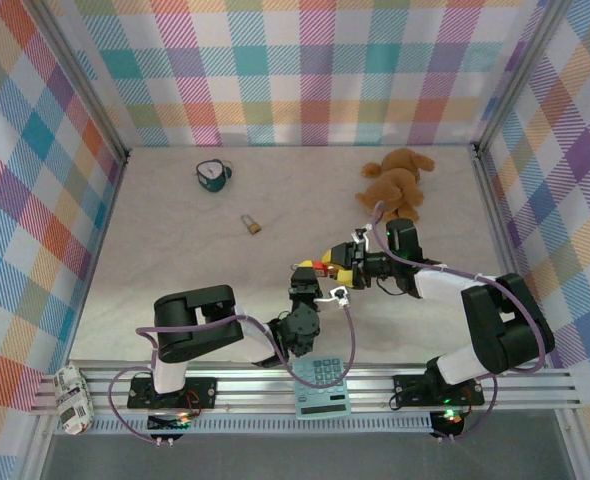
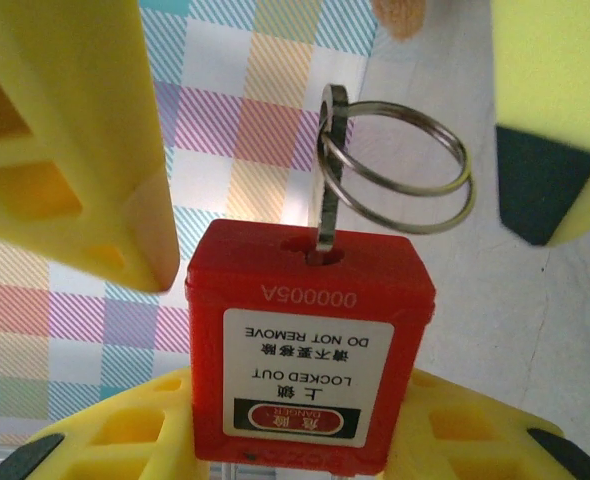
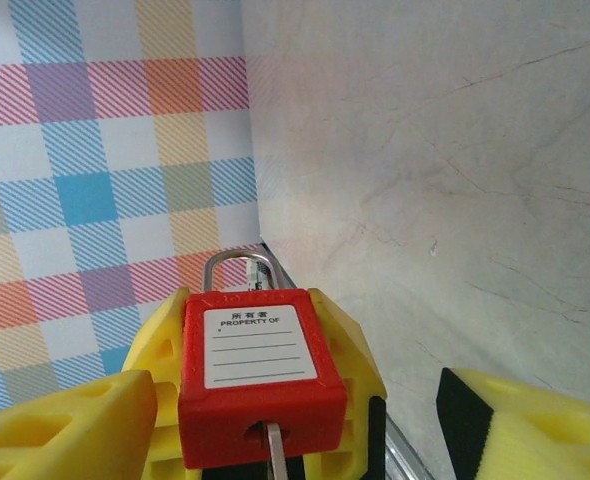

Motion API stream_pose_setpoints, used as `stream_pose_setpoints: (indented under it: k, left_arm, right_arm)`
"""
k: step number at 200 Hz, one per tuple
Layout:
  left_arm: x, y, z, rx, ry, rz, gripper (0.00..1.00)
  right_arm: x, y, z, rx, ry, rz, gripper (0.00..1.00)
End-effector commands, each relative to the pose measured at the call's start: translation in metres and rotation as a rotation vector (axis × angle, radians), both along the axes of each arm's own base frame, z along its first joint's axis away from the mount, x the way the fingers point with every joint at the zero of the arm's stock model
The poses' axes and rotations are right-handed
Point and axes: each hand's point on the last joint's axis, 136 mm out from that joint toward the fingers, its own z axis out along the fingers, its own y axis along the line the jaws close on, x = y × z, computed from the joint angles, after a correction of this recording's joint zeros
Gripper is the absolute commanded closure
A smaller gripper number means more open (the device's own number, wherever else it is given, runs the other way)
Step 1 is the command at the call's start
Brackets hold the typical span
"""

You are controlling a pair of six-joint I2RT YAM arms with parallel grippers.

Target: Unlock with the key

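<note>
The key (image 2: 325, 190) is seated in the red padlock (image 2: 310, 350), sticking out at twelve o'clock, with the left gripper (image 1: 303, 283) clamped on the lock's body. The right gripper (image 3: 290, 435) straddles the key, jaws wide apart and empty. I'd say the turning is yet to do.

The left pincer (image 2: 305, 445) is yellow; the padlock (image 2: 310, 340) between its fingers (image 2: 125, 440) is red, its label (image 2: 305, 370) white with black lettering and a red band, its shackle (image 3: 237, 268) silver. Ahead of that pincer, the key (image 2: 327, 170) looks dull grey and its ring (image 2: 405, 165) silver. The right pincer (image 3: 295, 425) is yellow with black pads (image 3: 460, 400). Beyond the right pincer a teddy (image 1: 400, 180) is tan-brown. Beyond the left pincer and to its left, a second lock (image 1: 250, 224) is brass and an object (image 1: 213, 175) teal and white. The table (image 1: 175, 280) is cream with faint veining; the walls (image 1: 305, 70) are pastel plaid of pink, blue, orange, yellow and purple.
</note>
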Motion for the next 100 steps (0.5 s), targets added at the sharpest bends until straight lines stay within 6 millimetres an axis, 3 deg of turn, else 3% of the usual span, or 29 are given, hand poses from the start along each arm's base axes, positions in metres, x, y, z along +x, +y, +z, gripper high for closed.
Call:
stream_pose_setpoints:
  k: [1,53,100]
  left_arm:
    - [0.0059,-0.0035,0.0078,-0.064,-0.017,0.005,0.92]
    - [0.01,-0.0042,0.0106,-0.07,-0.021,0.007,0.93]
    - [0.0086,-0.0032,0.0099,-0.072,-0.019,0.003,0.92]
  right_arm:
    - [-0.0062,0.0081,0.006,0.03,-0.01,0.037,0.3]
    - [-0.0058,0.0139,0.0057,0.045,0.004,0.033,0.49]
    - [0.0006,0.0142,0.0083,0.039,-0.013,0.006,0.58]
